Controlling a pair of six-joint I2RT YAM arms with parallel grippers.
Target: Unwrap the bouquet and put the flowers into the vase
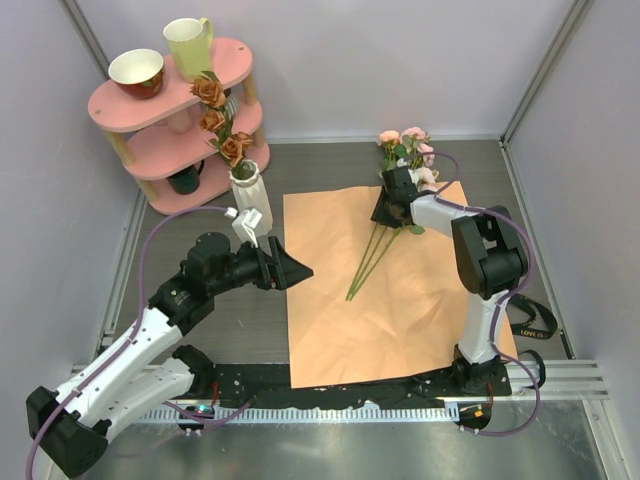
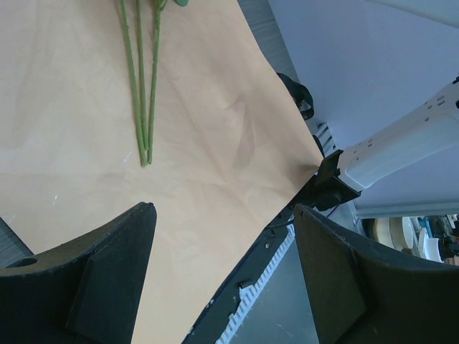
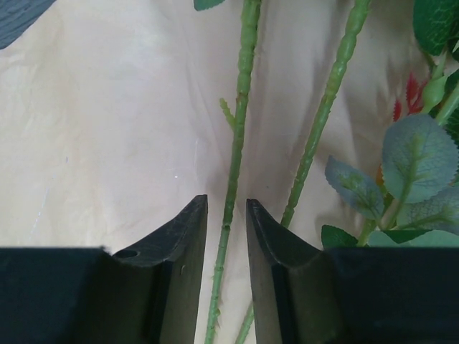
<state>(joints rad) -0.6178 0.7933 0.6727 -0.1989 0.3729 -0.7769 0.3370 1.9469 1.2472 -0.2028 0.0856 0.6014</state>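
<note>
The bouquet lies unwrapped: its tan-orange paper [image 1: 380, 300] is spread flat on the table. Pink and peach flowers [image 1: 407, 148] rest at the paper's far edge, their green stems [image 1: 368, 258] running toward me. My right gripper [image 1: 391, 205] is down over those stems; in the right wrist view its jaws [image 3: 226, 201] stand narrowly open around one stem [image 3: 244, 86] with a gap on each side, and a second stem [image 3: 326, 107] lies just outside. The white ribbed vase [image 1: 247, 188] holds rust-orange roses [image 1: 222, 122]. My left gripper [image 1: 287, 268] hangs open and empty at the paper's left edge.
A pink three-tier shelf [image 1: 225, 70] stands at the back left with a yellow-green mug [image 1: 188, 45] and a bowl [image 1: 137, 70]. A black strip [image 1: 340, 388] runs along the paper's near edge. A black strap [image 1: 530, 320] lies beside the right arm's base.
</note>
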